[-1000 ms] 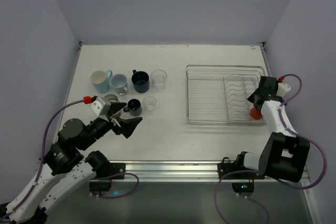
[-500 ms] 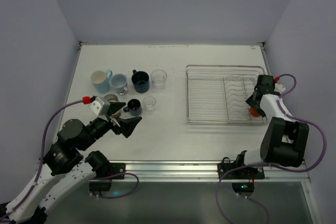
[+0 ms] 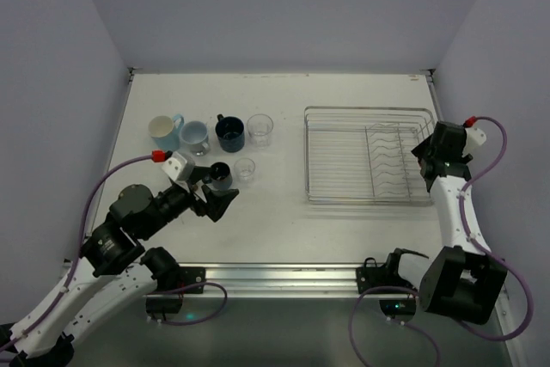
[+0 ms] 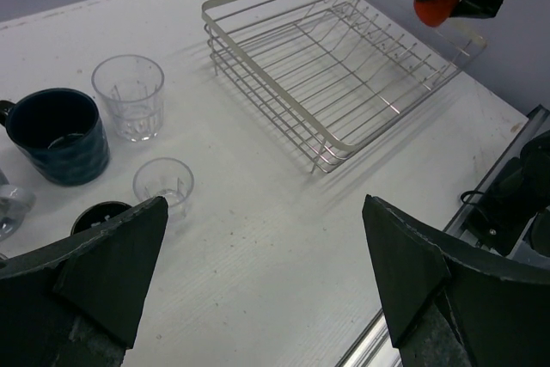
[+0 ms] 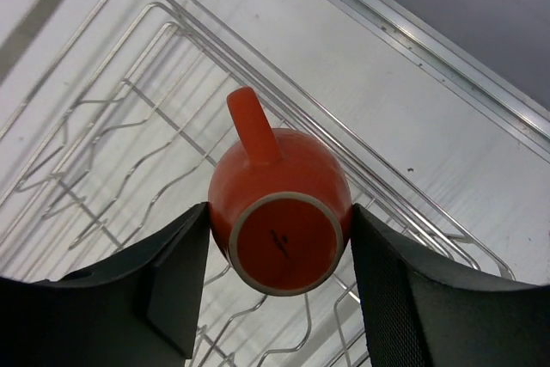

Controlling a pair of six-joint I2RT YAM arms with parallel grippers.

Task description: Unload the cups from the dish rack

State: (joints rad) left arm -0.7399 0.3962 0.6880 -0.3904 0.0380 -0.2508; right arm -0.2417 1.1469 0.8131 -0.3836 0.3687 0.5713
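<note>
- Only marking found: a small dark squiggle inside the pale base ring of the round orange ceramic mug [image 5: 284, 169], too small to read
- Held in the right claw [image 5: 279, 251], base turned toward the wrist camera, stubby handle pointing away from it
- Pinched from both sides by the black fingers [image 5: 172, 285], closed only to the mug's width, pads against its body
- Hanging over the prong end of the rectangular silver wire dish rack [image 5: 103, 118]; impossible to tell whether touching the wires
- From the left wrist, seen as an orange blob [image 4: 434, 4] at the far right corner of the rack [image 4: 335, 66], above its rim
- From overhead, hidden beneath the right claw [image 3: 434, 161] at the right end of the rack [image 3: 368, 110]
- Left claw [image 3: 216, 199] spread wide, gripping nothing, hovering over the white counter [image 3: 284, 212] at the near edge of the cup group, well apart from the rack
- Between its fingertips [image 4: 94, 272] in the wrist view, bare counter only
- Standing upright on the counter left of the rack:
  - light blue handled mug with cream inside [image 3: 163, 132]
  - small light blue cup [image 3: 195, 135]
  - dark navy mug [image 3: 229, 133]
  - clear glass tumbler [image 3: 259, 129]
  - small clear glass [image 3: 245, 168]
  - small dark cup [image 3: 220, 174], just beyond the left claw
</note>
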